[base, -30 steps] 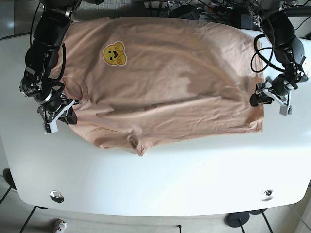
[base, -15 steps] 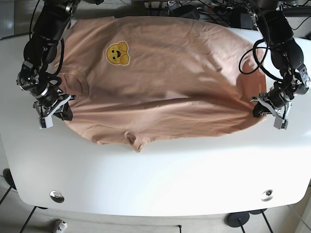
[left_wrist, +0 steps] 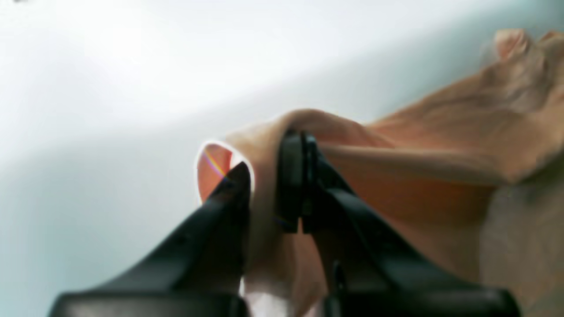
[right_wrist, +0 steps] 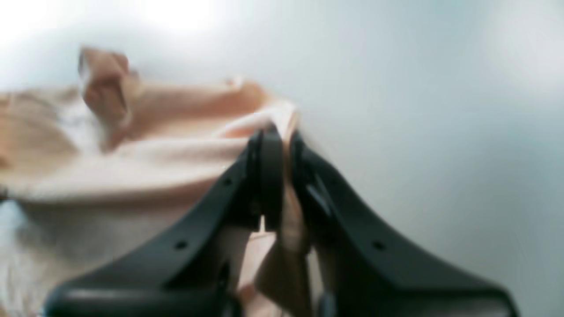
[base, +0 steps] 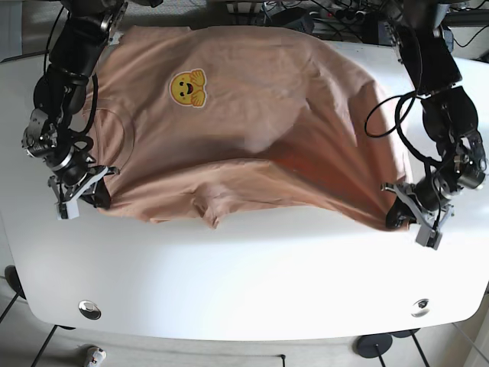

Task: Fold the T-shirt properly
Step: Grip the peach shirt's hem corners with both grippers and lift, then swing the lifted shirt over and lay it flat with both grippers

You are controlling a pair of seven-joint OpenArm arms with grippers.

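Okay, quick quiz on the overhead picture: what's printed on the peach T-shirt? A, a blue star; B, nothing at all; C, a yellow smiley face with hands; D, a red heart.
C: the base view shows a yellow smiley face patch with two hands on the T-shirt, toward its upper left.

Left gripper [left_wrist: 264, 176], black, seen close up from behind, both fingers [left_wrist: 229, 193] reaching up from the bottom edge. Jaws clamped tight on a bunched fold of peach T-shirt [left_wrist: 440, 132]; cloth squeezed in the narrow gap, bulging over the fingertips and curling round the left one. Below the pinch, more fabric hanging between the fingers. From the grip, a taut ridge of cloth running right, with a shaded orange hollow under it. Further right and up, loose rumpled fabric, blurred, ending in a small peak near the top corner. White table [left_wrist: 110, 88] behind, filling the left and upper field, out of focus.
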